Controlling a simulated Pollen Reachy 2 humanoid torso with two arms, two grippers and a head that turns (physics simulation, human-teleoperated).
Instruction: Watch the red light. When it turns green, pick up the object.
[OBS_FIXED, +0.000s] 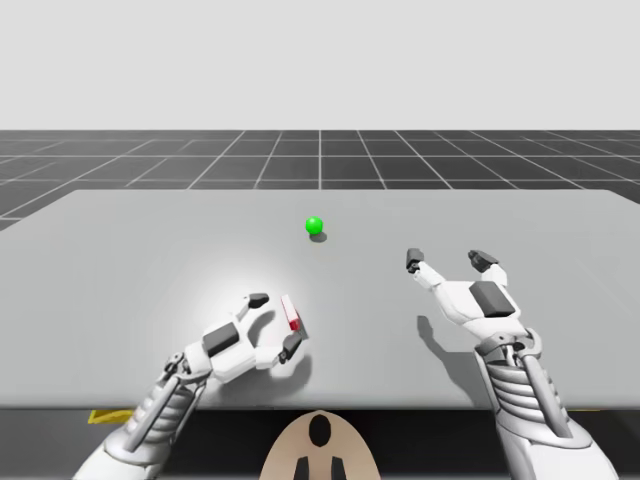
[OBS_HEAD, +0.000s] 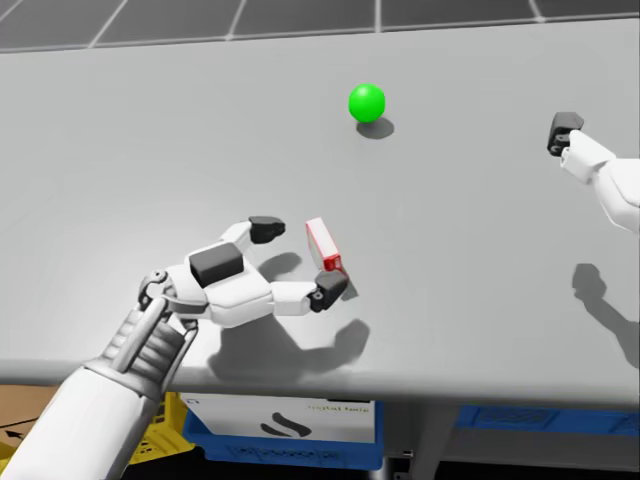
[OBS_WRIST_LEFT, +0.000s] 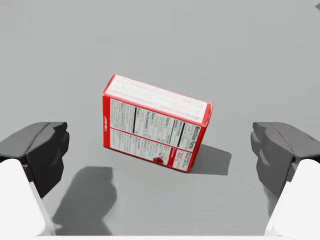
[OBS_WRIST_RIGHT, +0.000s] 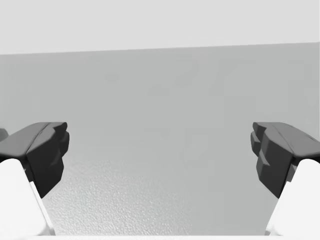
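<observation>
left tool (OBS_HEAD: 297, 260) apart around red box (OBS_HEAD: 323, 245), no contact | right tool (OBS_FIXED: 448, 259) apart | light (OBS_FIXED: 314, 225) green

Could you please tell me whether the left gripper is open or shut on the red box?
Open: the left gripper's fingers stand clear of the red box on both sides.

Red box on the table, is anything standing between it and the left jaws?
Nothing visible does. The red box lies on the bare table between the wide-open left jaws, with a gap on each side, touching neither. The green light sits farther off, beyond the box, out of the way.
</observation>
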